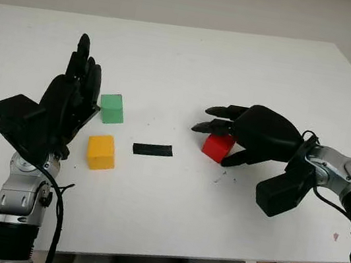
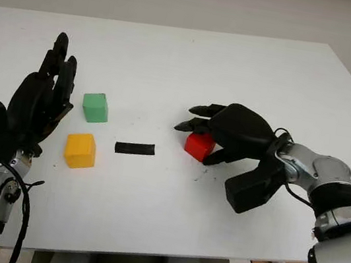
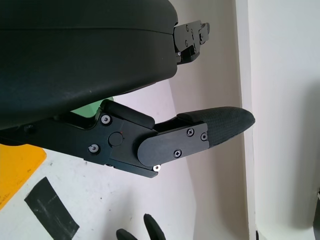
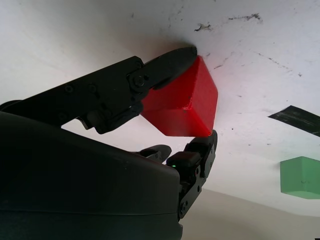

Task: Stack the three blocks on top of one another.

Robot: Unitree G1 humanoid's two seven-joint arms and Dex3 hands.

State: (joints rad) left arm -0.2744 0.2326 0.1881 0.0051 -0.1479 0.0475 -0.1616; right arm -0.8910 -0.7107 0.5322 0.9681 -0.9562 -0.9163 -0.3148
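Blocks: red block (image 1: 217,147), green block (image 1: 112,108), yellow block (image 1: 101,152), all plain solid colour. Black tape strip (image 1: 152,149) on white table (image 1: 240,62), with dark scuff specks (image 4: 240,19) beside the red. Both hands matte black: left hand (image 1: 66,104), right hand (image 1: 255,134).

bright, even light | soft shadows on table (image 1: 240,62) | no glare

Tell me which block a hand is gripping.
The red block, pinched in the right hand. The green block and yellow block sit free beside the open left hand.
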